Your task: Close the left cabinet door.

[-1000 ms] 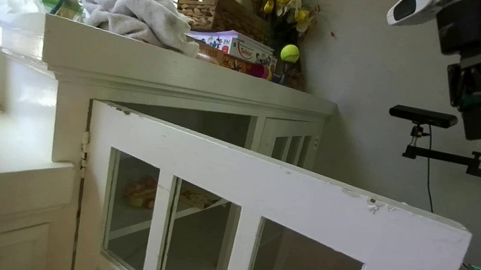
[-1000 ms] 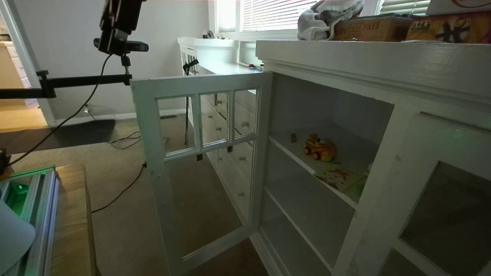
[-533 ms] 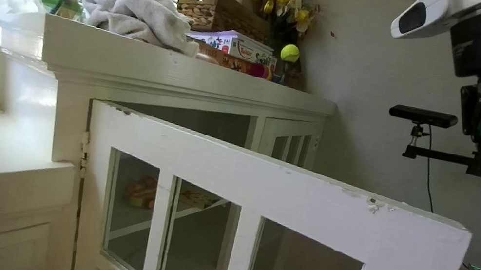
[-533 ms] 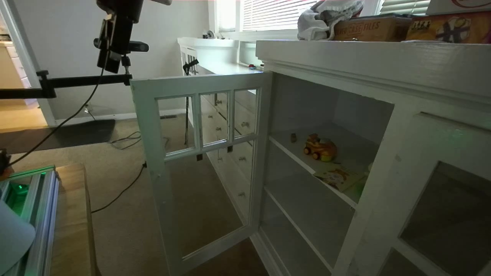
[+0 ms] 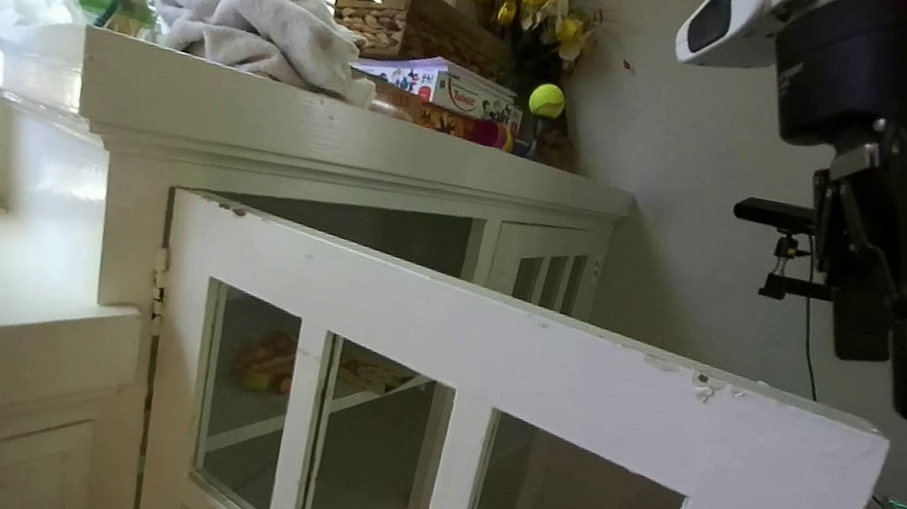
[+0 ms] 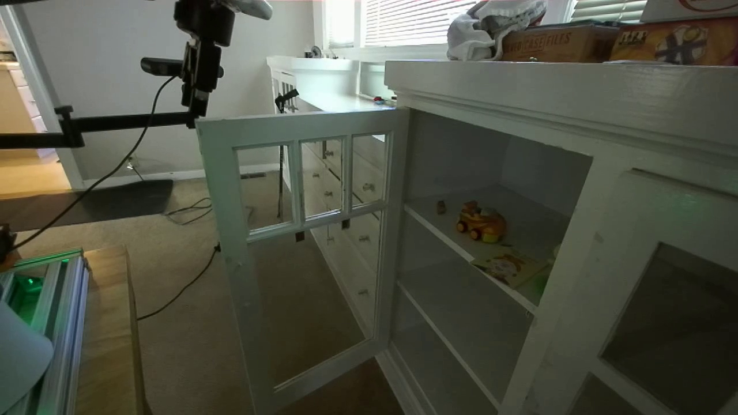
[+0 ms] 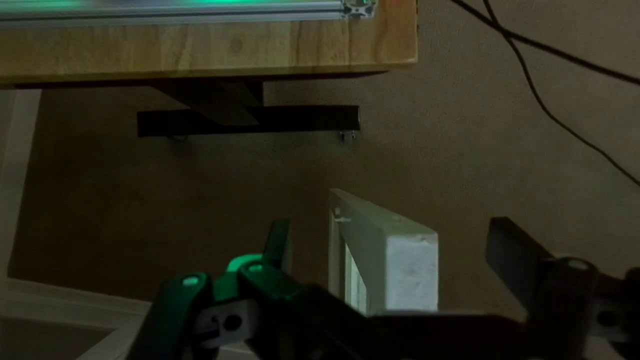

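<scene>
The door (image 5: 459,479) juts out from the cabinet (image 5: 363,131), upright, long axis vertical, its free edge facing the wooden table (image 7: 200,50); carpet (image 6: 179,346) lies below; a towel (image 5: 260,29) rests on the cabinet; the gripper (image 7: 392,245), released, fingers (image 7: 512,257) wide apart, hangs near the door's top corner, seen between them in the wrist view.
</scene>
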`<state>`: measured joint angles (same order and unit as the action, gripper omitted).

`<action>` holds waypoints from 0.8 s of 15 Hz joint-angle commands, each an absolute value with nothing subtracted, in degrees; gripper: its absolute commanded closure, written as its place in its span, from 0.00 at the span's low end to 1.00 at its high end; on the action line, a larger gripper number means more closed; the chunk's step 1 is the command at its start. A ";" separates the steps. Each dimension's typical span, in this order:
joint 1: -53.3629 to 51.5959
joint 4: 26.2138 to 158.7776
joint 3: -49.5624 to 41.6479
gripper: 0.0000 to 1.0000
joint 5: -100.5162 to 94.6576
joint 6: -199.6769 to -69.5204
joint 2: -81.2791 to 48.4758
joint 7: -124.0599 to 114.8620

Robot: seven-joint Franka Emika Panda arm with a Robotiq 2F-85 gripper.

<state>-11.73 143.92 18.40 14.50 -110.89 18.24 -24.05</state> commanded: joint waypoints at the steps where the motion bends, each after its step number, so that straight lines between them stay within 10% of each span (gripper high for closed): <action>1: -12.19 141.25 19.23 0.00 14.59 -116.83 12.92 -27.59; 12: -12.52 141.60 20.93 0.00 -3.31 -123.35 10.29 -28.82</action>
<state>-12.23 142.40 19.88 3.74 -123.18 10.86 -25.90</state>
